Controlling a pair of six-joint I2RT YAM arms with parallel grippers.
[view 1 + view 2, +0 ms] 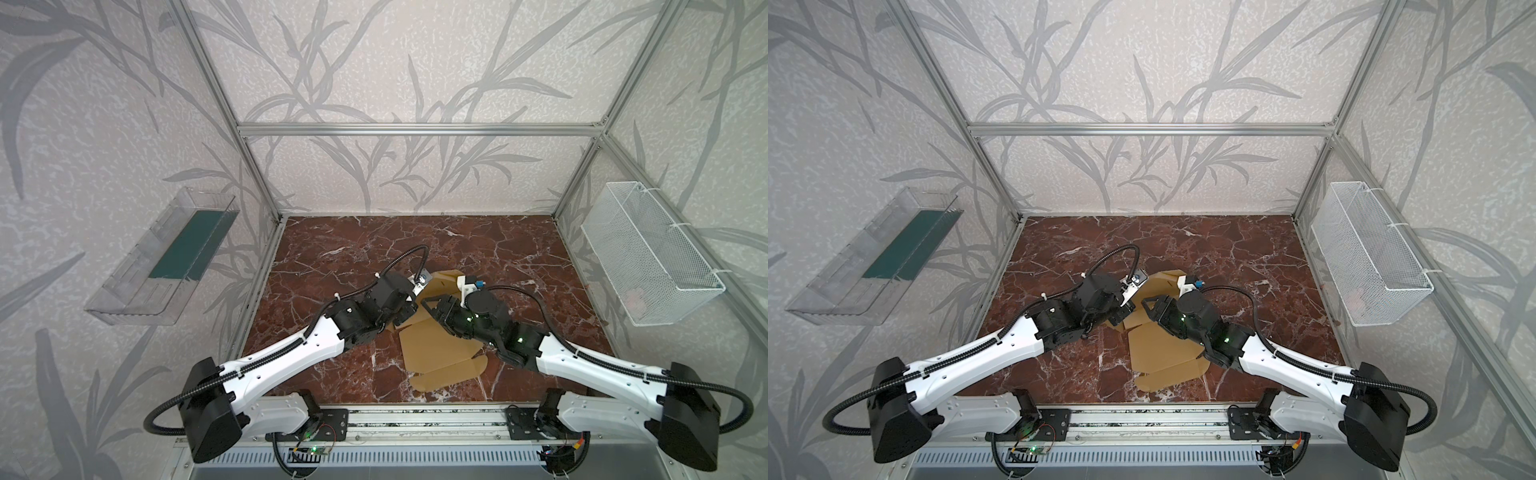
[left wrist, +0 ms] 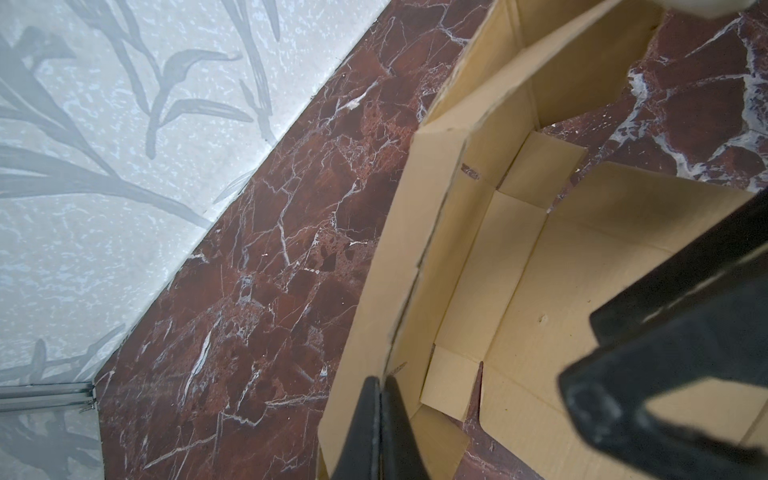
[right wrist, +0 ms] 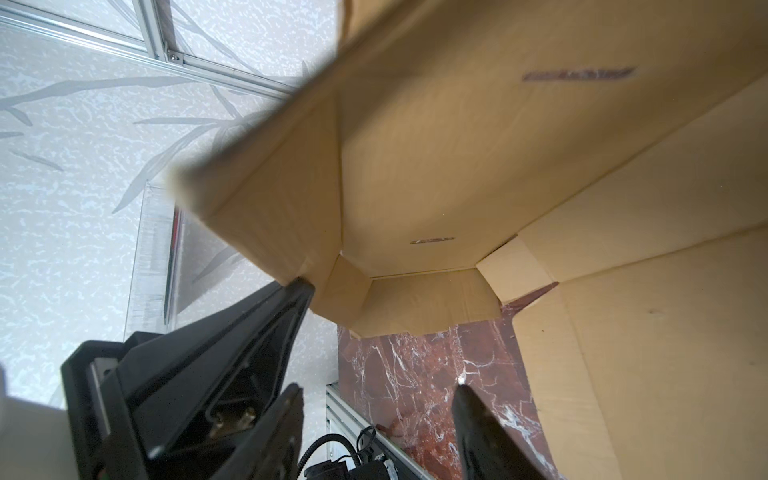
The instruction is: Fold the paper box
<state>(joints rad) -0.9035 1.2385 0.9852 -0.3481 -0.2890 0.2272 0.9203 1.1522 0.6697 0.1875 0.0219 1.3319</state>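
Holding the raised wall of the paper box (image 1: 432,345), half-formed on the marble table (image 1: 332,257) between the 2 arms, steady in the clamped left gripper (image 2: 381,386) should let the empty, spread-jawed right gripper (image 3: 378,415) press the adjoining flap along its crease.

The right fingers (image 3: 286,415) stand apart above the marble table (image 3: 415,374), near the paper box (image 3: 457,166)'s raised flap.

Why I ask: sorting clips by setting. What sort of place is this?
Likely a robot test cell, not a home: an aluminium frame with wallpapered panels, two arms mounted on a rail, and a marble-patterned tabletop.
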